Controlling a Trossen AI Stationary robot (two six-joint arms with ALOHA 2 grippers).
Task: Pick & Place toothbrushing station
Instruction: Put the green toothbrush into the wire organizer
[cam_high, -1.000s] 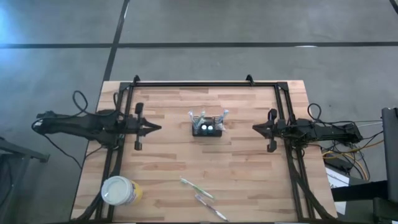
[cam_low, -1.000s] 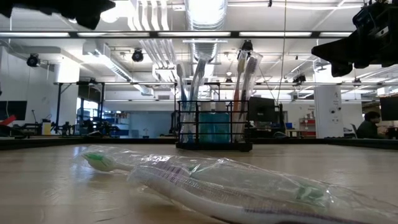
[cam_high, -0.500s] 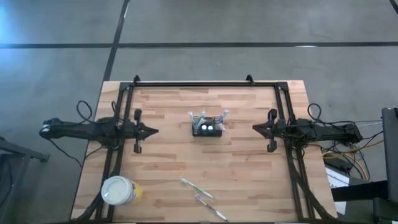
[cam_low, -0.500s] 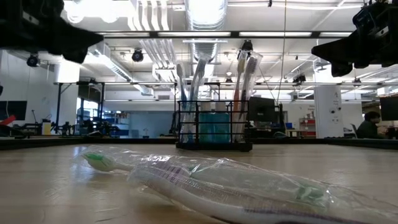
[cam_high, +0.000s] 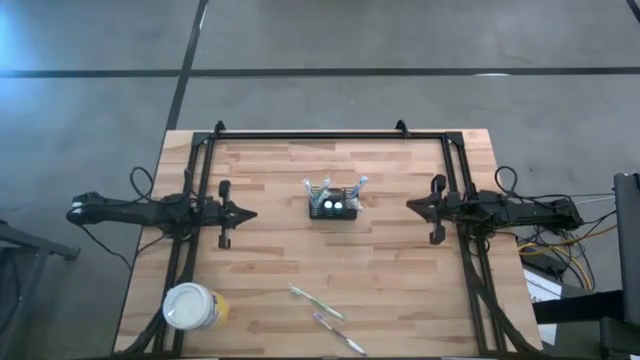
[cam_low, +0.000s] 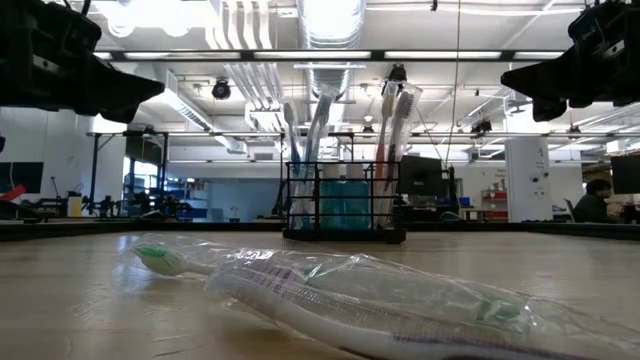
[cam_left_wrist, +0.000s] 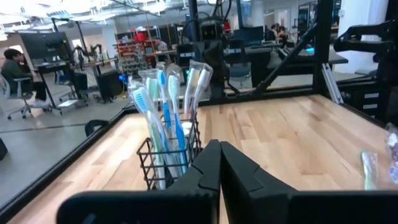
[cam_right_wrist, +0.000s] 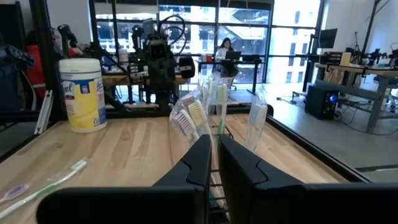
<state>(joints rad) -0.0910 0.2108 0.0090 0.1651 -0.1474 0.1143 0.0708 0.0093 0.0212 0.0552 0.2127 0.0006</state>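
Observation:
The toothbrushing station (cam_high: 332, 204) is a small black wire holder that stands on its base at the table's middle, with several wrapped toothbrushes upright in it. It also shows in the low view (cam_low: 344, 210) and the left wrist view (cam_left_wrist: 166, 160). My left gripper (cam_high: 250, 212) is shut and empty, above the table to the holder's left, pointing at it. My right gripper (cam_high: 411, 205) is shut and empty to the holder's right, also pointing at it. In the right wrist view the fingers (cam_right_wrist: 214, 155) hide most of the holder; its brushes (cam_right_wrist: 198, 115) show.
A round white and yellow canister of wipes with a white lid (cam_high: 190, 306) stands at the near left corner. Two wrapped toothbrushes (cam_high: 316, 302) (cam_high: 338, 333) lie on the table near the front edge, close before the low camera (cam_low: 380, 300). A black frame (cam_high: 310, 134) borders the table.
My left gripper has gone down toward the table and a little toward the near edge, staying shut and pointing at the holder. The holder and my right arm have kept still.

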